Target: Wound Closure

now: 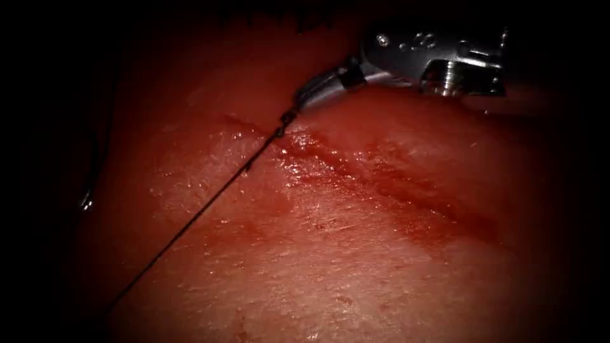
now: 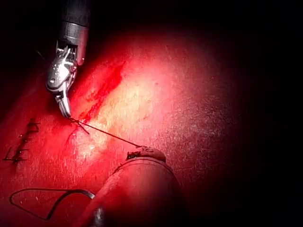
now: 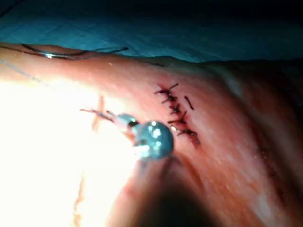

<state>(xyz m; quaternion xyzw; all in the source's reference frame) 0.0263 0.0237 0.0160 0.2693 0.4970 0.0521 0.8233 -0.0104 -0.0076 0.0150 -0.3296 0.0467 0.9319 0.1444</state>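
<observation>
The right tool [image 1: 297, 101] comes in from the upper right, its jaws shut on the dark thread [image 1: 210, 200] at a small knot over the upper end of the cut [image 1: 381, 181]. From there the thread runs taut down and left across the tissue [image 1: 330, 267]. In the left wrist view it ends at the tip of the left tool [image 2: 138, 151], which is shut on it, opposite the right tool [image 2: 67, 112]. The curved needle [image 2: 71, 193] lies free on the tissue with a slack loop of thread; its glint [image 1: 86, 204] lies far left of the cut.
Finished stitches [image 3: 177, 111] with short cut ends sit just beyond the right tool [image 3: 116, 119]; they also show as stitches [image 2: 21, 144]. Red fluid wets the cut's edges. A blue drape [image 3: 199, 33] lies past the tissue's rim.
</observation>
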